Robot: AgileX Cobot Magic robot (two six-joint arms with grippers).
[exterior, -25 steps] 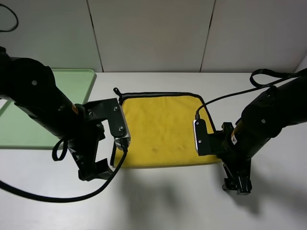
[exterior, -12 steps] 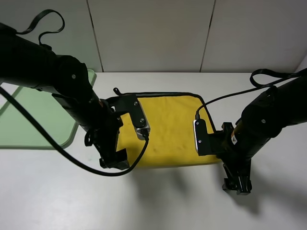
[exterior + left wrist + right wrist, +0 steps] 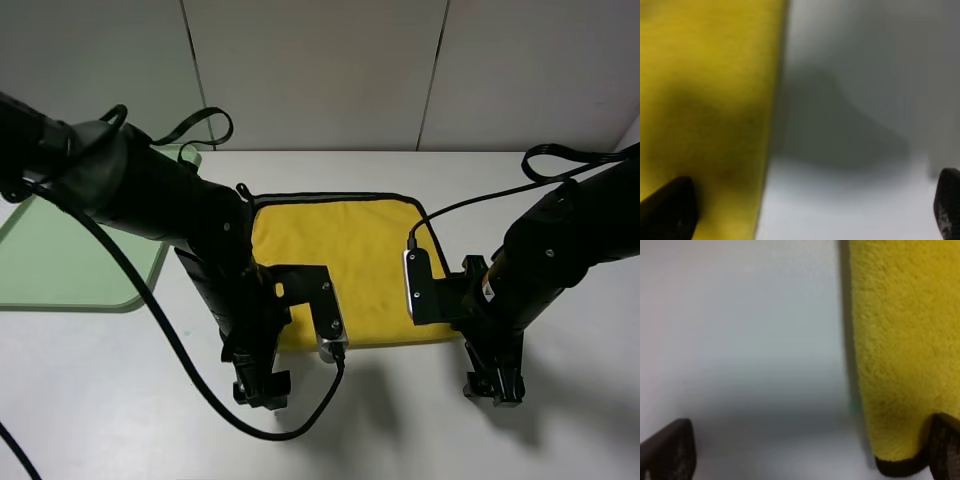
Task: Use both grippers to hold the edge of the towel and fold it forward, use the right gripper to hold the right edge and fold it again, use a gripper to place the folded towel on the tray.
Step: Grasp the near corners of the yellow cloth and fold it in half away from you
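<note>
With the towel (image 3: 350,260) flat on the counter (image 3: 100,400) right of the tray (image 3: 60,260) and left claw (image 3: 262,390) and right claw (image 3: 495,388) spread at its near corners, lower both evenly, straddle the near edge (image 3: 390,344), pinch together.

The left pincer (image 3: 262,388) has swung from the left side of the towel (image 3: 345,260) to its near edge.

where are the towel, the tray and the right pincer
towel (image 3: 350,250): exterior high view, bare yellow middle of the cloth
tray (image 3: 70,275): exterior high view, bare green floor near its front rim
right pincer (image 3: 493,387): exterior high view, midway between its open fingertips
</note>
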